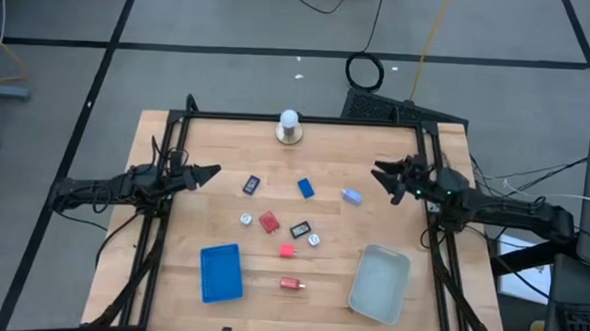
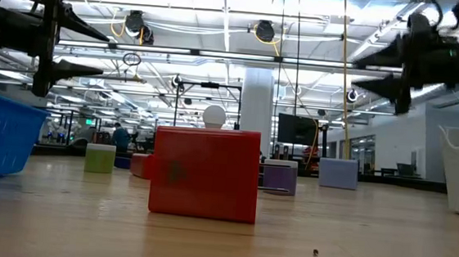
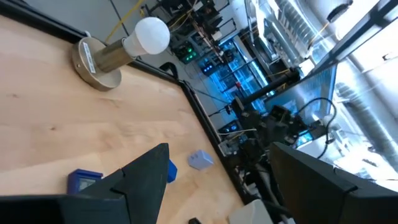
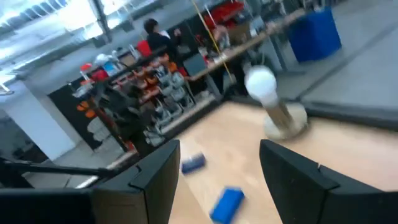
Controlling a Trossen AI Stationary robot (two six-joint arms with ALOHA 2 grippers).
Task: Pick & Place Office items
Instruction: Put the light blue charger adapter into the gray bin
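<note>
Office items lie scattered across the middle of the wooden table (image 1: 193,211), none of them held. Farthest back are a black rectangle with a pale label (image 1: 251,185), its long axis tilted a little off the table's depth, a blue block (image 1: 305,189) angled the other way, and a light-blue block (image 1: 352,196) lying roughly crosswise, nearest the right arm. In the middle row sit a small silvery-white bit (image 1: 246,219), a squarish red block (image 1: 269,222), a second black labelled rectangle (image 1: 299,230) turned on a diagonal, and another silvery-white bit (image 1: 314,240) just beside it. Nearer the front lie a pink block (image 1: 287,251) and a red piece (image 1: 290,283) with a pale end, its long axis running across the table. The labels are too small to read.

Seen from table height, the red piece (image 2: 204,174) fills the middle of the view as a plain red box with no legible marking.

A flat blue tray (image 1: 221,273) sits front left of the items and a clear grey bin (image 1: 380,283) front right. A white ball on a round metal base (image 1: 290,126) stands at the back edge.

The left gripper (image 1: 207,174) hovers above the table's left side, jaws apart and empty. The right gripper (image 1: 382,178) hovers over the right side, jaws also apart, holding nothing.
</note>
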